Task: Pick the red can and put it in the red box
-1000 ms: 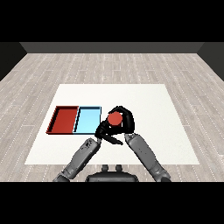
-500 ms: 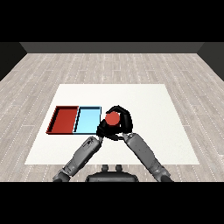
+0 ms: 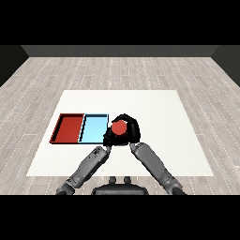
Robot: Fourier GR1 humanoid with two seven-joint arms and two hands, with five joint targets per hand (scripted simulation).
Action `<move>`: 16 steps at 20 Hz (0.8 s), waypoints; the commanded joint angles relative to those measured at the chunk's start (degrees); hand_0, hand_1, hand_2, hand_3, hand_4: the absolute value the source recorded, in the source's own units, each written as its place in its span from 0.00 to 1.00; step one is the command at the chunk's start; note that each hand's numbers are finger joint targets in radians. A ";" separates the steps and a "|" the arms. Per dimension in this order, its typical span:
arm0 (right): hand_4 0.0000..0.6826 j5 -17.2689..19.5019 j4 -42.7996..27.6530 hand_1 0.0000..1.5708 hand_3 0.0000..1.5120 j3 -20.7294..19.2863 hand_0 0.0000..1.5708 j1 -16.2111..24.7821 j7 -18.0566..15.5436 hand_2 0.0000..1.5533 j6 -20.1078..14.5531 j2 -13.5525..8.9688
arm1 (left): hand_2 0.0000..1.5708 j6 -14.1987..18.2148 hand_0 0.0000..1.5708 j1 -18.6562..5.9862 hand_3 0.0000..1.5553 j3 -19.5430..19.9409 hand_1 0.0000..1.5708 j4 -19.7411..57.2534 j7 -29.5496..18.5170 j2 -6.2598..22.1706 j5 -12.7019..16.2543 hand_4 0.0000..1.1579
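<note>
The red can (image 3: pixel 119 127) is held just right of the light blue tray (image 3: pixel 93 129), with my right hand (image 3: pixel 131 131) curled round it from the right and behind. My left hand (image 3: pixel 108 139) lies low against the can's left side, next to the blue tray's right edge; its fingers are hidden among the dark shapes. The red tray (image 3: pixel 68 128) lies further left, side by side with the blue one, and nothing is in it.
The white table (image 3: pixel 159 112) spreads wide to the right and behind the hands. Grey wood floor surrounds it. Both forearms come in from the lower left and lower right and cross the table's front edge.
The right hand with the red can has crept slightly left toward the blue tray. The left hand has stayed close beside it.
</note>
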 commanded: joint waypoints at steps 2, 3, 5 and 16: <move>0.93 0.60 0.34 1.00 0.93 1.34 1.00 2.87 -3.11 0.95 0.75 0.34 | 1.00 -0.68 1.00 2.54 0.96 1.29 1.00 -4.52 4.32 0.27 -3.44 0.97; 0.92 0.82 -2.69 1.00 0.92 0.11 1.00 1.55 1.08 0.95 0.35 0.34 | 1.00 0.69 1.00 -0.95 0.96 1.14 1.00 0.79 1.19 -0.66 -0.32 0.97; 0.92 0.18 -3.96 1.00 0.92 -2.26 1.00 2.83 0.79 0.94 3.17 -1.33 | 1.00 -2.46 1.00 4.09 0.96 2.43 1.00 -0.57 -0.69 -0.64 -2.56 0.98; 0.00 7.34 -0.22 0.00 0.00 0.39 0.00 0.71 8.43 0.00 3.31 0.05 | 1.00 2.47 1.00 0.21 0.96 1.16 1.00 -0.68 -0.94 -0.71 -1.16 0.97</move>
